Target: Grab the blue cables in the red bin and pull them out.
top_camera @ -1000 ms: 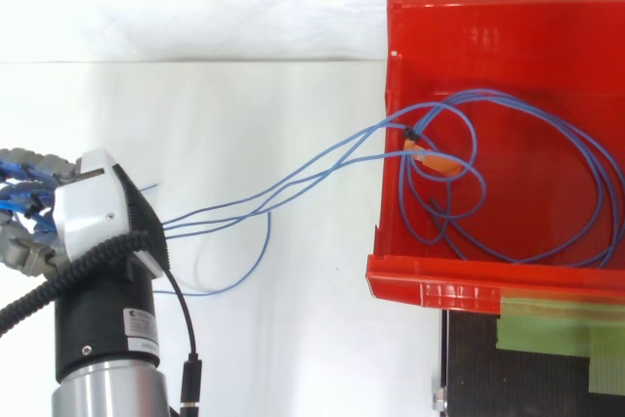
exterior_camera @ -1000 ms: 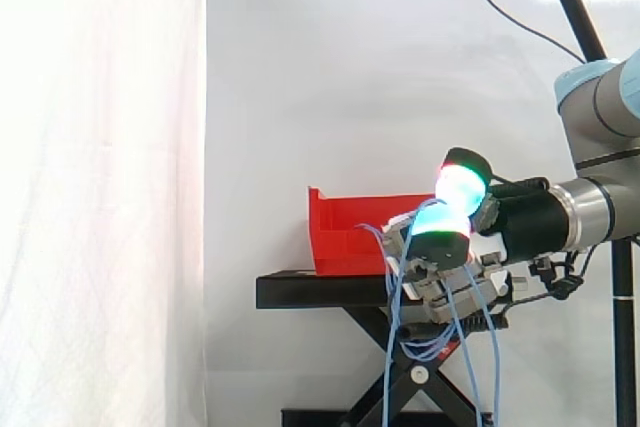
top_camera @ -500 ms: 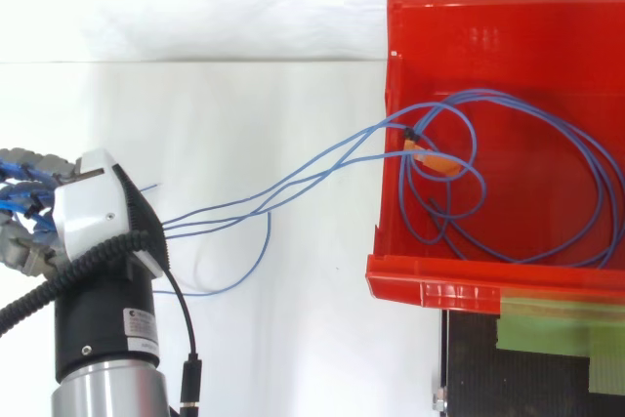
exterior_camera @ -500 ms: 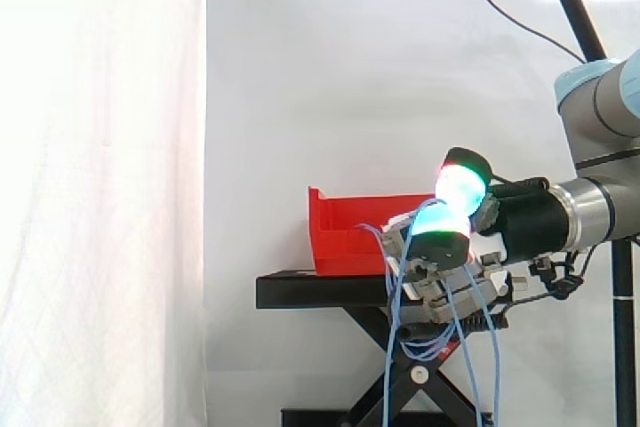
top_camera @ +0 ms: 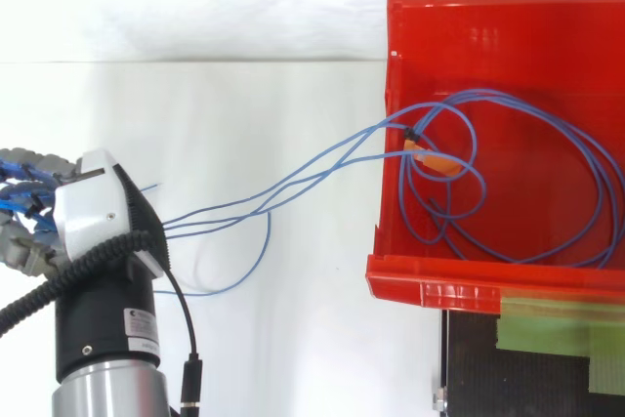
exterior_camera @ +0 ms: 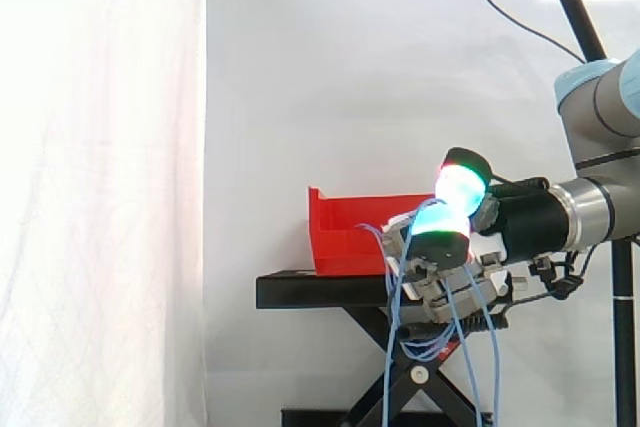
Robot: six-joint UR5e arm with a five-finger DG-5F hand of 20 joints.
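Thin blue cables (top_camera: 293, 181) stretch from my hand (top_camera: 39, 212) at the left across to the red bin (top_camera: 469, 21) and over its left wall. Inside the bin the cables lie in loose loops (top_camera: 547, 183) round a small orange tag (top_camera: 430, 158). In the side view my hand (exterior_camera: 445, 247) is level with the bin (exterior_camera: 345, 232) and out in front of it, its fingers curled round the cables. Several blue strands (exterior_camera: 445, 332) hang down from it in loops. Its fingertip pads (exterior_camera: 455, 187) glow green and cyan.
The bin sits on a black stand (exterior_camera: 320, 290) with a scissor frame beneath. A green taped strip (top_camera: 557, 324) lies on the stand just below the bin in the top view. A white curtain (exterior_camera: 100, 187) hangs behind and to the left.
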